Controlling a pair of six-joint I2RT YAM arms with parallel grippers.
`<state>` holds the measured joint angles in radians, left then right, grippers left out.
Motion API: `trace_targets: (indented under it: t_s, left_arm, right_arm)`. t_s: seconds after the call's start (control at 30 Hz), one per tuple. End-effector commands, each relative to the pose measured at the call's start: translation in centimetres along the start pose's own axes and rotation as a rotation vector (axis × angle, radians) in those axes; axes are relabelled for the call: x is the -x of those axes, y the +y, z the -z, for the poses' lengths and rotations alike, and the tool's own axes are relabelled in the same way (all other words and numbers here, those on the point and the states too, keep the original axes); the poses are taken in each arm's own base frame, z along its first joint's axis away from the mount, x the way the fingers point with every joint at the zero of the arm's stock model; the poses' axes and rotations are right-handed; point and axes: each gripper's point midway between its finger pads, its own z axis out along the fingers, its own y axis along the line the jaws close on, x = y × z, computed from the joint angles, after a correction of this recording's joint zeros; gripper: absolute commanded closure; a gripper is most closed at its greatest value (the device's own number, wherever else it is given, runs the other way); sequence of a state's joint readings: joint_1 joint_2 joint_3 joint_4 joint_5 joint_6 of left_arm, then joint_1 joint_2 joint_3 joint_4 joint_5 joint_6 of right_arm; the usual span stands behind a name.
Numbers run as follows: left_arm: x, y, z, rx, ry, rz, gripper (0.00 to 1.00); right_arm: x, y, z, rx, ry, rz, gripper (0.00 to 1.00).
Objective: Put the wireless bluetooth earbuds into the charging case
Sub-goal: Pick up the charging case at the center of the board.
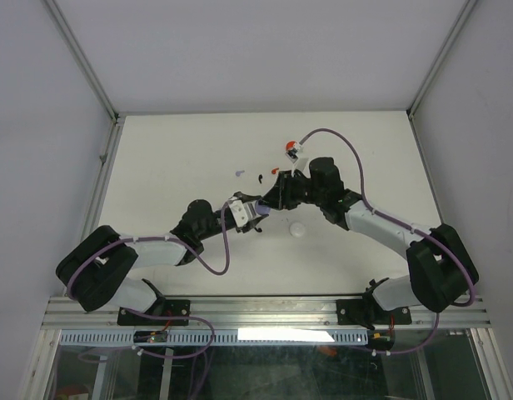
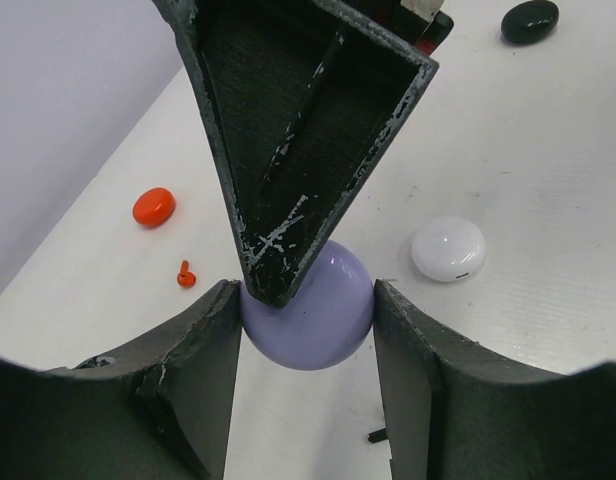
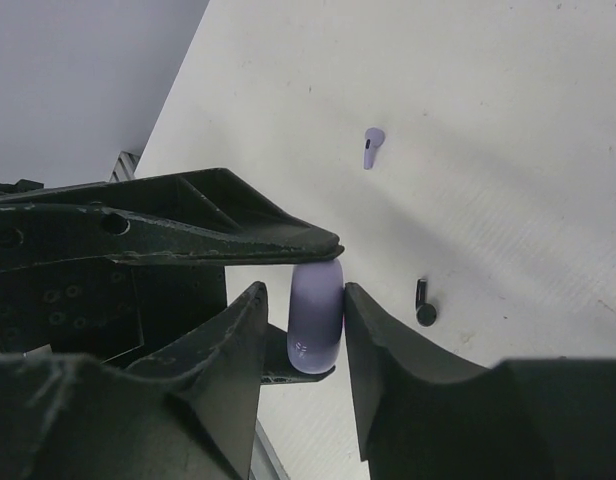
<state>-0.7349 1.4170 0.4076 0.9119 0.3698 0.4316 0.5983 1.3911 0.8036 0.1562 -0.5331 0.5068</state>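
The lilac round charging case (image 2: 323,325) is held closed and flat above the table by my left gripper (image 2: 306,300), whose two fingers press its rim from both sides. My right gripper (image 3: 304,290) straddles the same case (image 3: 316,325) across its flat faces. Its right pad touches the case, and a thin gap shows at the left pad. One right finger (image 2: 288,200) covers the case's top in the left wrist view. A lilac earbud (image 3: 372,146), a black earbud (image 3: 423,305) and a red earbud (image 2: 186,273) lie loose on the table.
A white round case (image 2: 448,248) lies to the right of the grippers, a red case (image 2: 153,206) at the back and a black case (image 2: 529,20) at the far right. In the top view both grippers (image 1: 263,207) meet at the table's middle, with the white case (image 1: 297,230) close by.
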Motion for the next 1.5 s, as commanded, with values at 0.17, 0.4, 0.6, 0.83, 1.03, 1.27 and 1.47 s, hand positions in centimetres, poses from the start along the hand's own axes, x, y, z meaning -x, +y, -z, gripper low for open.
trace_targets:
  t_s: [0.17, 0.4, 0.6, 0.83, 1.03, 1.27, 1.47]
  left_arm:
    - [4.4, 0.8, -0.4, 0.011, -0.115, -0.092, 0.59]
    - [4.6, 0.7, -0.2, 0.02, -0.121, -0.106, 0.59]
    - [4.2, 0.8, 0.1, 0.039, -0.105, -0.089, 0.46]
    - [3.9, 0.3, 1.3, 0.056, -0.099, -0.003, 0.32]
    - [4.4, -0.7, 1.9, 0.012, -0.102, 0.123, 0.28]
    - [6.0, -1.7, 2.8, -0.166, -0.162, 0.332, 0.31]
    - [7.5, -2.7, 3.0, -0.322, -0.191, 0.46, 0.35]
  right_arm:
    - [2.1, 2.3, -0.2, 0.077, -0.042, 0.043, 0.66]
    - [1.7, 2.5, -0.4, 0.084, -0.023, 0.034, 0.68]
    - [2.2, 2.9, 0.3, 0.087, -0.048, 0.057, 0.89]
    - [2.5, 3.4, 1.7, 0.096, -0.072, 0.136, 1.0]
    - [2.5, 4.5, 3.1, 0.144, -0.086, 0.252, 1.0]
    - [1.5, 5.5, 4.2, 0.208, -0.05, 0.38, 1.0]
    - [1.0, 6.8, 5.2, 0.275, -0.028, 0.463, 1.0]
